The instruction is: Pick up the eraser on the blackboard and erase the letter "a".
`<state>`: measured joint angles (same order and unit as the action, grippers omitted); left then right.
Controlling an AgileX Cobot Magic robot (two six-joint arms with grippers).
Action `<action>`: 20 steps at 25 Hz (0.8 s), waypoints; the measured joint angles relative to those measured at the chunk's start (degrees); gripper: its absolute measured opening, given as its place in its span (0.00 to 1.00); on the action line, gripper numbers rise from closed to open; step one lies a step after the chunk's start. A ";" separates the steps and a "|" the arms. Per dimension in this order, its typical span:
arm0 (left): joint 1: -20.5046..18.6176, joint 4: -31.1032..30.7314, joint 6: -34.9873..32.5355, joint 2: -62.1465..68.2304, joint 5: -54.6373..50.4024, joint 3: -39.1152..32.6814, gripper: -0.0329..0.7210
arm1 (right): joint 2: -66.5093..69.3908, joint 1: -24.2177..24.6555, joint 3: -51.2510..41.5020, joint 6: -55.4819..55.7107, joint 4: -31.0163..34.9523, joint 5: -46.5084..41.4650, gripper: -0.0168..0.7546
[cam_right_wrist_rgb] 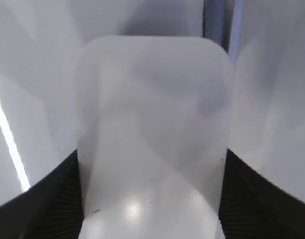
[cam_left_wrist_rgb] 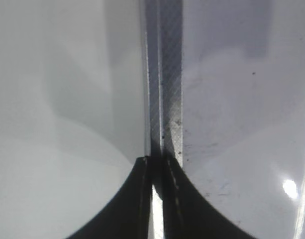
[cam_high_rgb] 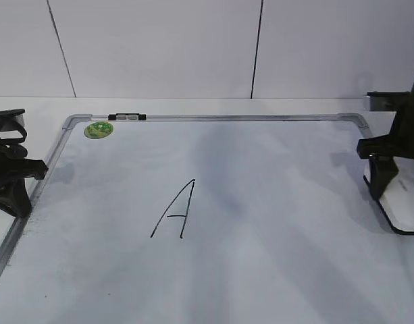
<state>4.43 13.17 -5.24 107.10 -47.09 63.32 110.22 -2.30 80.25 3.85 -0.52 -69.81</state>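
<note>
Dim, soft shadows, glare spots on blackboard, wrist pics blurry.

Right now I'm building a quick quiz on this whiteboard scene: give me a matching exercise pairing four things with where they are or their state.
Things:
1. green round magnet
2. capital "A"
3. eraser
4. left gripper

Places or states:
a. between the right gripper's fingers, at the board's right edge
b. shut, over the board's left frame
c. far left corner of the whiteboard
d. written in black near the board's middle

Pairs: 1-c, 2-d, 3-a, 4-b
</note>
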 joint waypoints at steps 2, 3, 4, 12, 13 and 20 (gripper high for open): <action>0.00 0.10 0.00 0.00 0.00 0.00 0.07 | 1.12 0.00 0.64 -0.14 0.00 0.11 0.74; 0.00 0.10 0.00 0.00 0.00 0.00 0.07 | 1.40 0.00 1.16 -0.14 0.09 0.11 0.74; 0.00 0.10 0.00 0.00 0.00 0.00 0.07 | 1.69 0.00 1.69 -0.18 0.09 0.21 0.74; 0.00 0.22 0.00 0.00 0.10 0.00 0.07 | 5.61 0.00 5.59 -0.31 0.12 0.21 0.74; 0.00 0.22 0.00 0.00 0.10 0.00 0.07 | 5.78 0.00 5.59 -0.31 0.12 0.21 0.74; 0.00 0.25 0.00 0.00 0.10 0.00 0.07 | 6.01 0.00 5.97 -0.40 -0.55 0.21 0.74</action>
<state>4.43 13.42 -5.24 107.10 -46.99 63.32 116.24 -2.30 86.22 3.44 -1.07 -69.61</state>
